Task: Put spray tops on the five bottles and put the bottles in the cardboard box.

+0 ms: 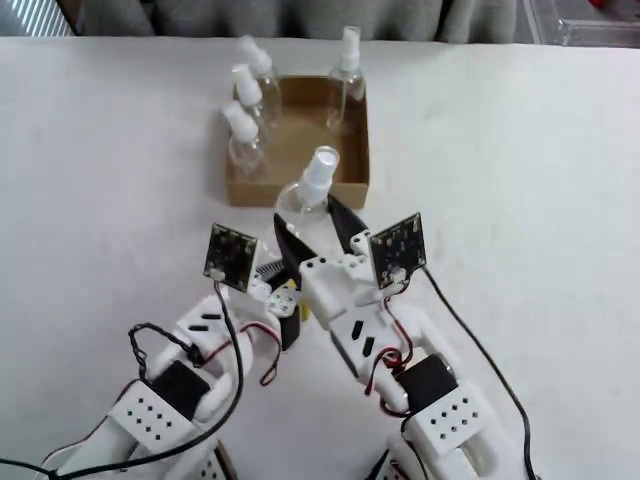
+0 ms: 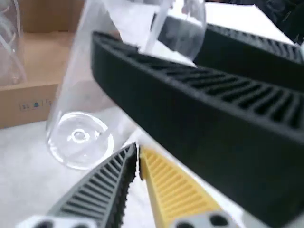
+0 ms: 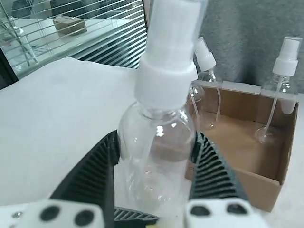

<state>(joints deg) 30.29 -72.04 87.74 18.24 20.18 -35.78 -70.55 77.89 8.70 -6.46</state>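
A clear bottle [image 1: 312, 190] with a white spray top [image 3: 167, 71] hangs just in front of the near wall of the cardboard box [image 1: 300, 190]. My right gripper [image 1: 315, 218] is shut on its body, one black finger [image 3: 92, 178] on each side. In the left wrist view the bottle's round base [image 2: 80, 138] shows, tilted and off the table. My left gripper [image 2: 137, 159] sits low beneath the right one, its black and yellow fingers pressed together and holding nothing. Three capped bottles [image 1: 245, 125] stand along the box's left wall, and one [image 1: 345, 80] stands at its far right corner.
Both arms crowd together in front of the box, the right finger [image 2: 199, 114] crossing just above my left gripper. White table [image 1: 520, 200] spreads wide on both sides of the box. A window with blinds [image 3: 71, 28] lies beyond the table.
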